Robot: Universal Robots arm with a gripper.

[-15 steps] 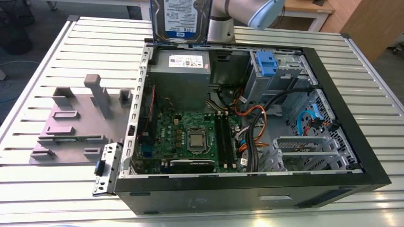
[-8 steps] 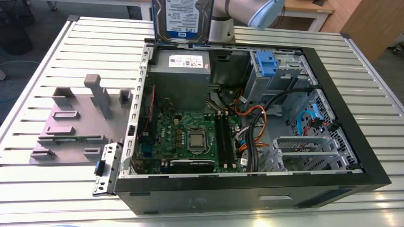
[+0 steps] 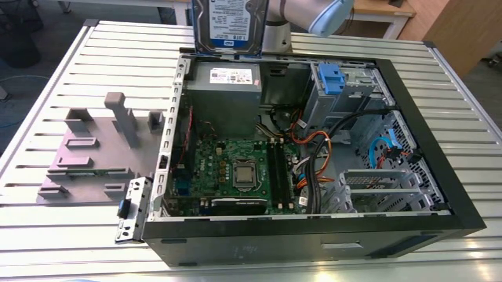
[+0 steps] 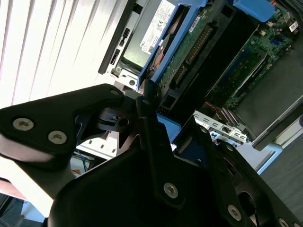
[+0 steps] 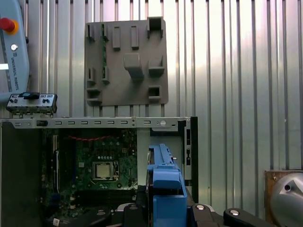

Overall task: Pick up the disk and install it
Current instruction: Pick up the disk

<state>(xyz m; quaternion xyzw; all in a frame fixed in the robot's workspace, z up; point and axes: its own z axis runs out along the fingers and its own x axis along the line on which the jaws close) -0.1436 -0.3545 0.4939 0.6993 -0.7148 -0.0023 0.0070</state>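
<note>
The disk [image 3: 227,24], silver with a blue-and-white label, hangs upright in the air above the back wall of the open computer case [image 3: 439,176]. In the second wrist view the disk [image 4: 176,49] shows its circuit side and a blue rail, clamped between the black fingers [image 4: 147,101] of my gripper [image 4: 163,120]. In the first wrist view the blue rail [image 5: 163,187] runs edge-on out of the gripper [image 5: 163,210], above the case's inside. The gripper is shut on the disk.
Inside the case lie a grey power supply box [image 3: 227,88], a green motherboard [image 3: 235,170], bundled cables [image 3: 321,153] and a drive bay with a blue latch [image 3: 333,79]. A grey fixture plate [image 3: 94,153] rests on the slatted table [image 3: 79,235] beside the case.
</note>
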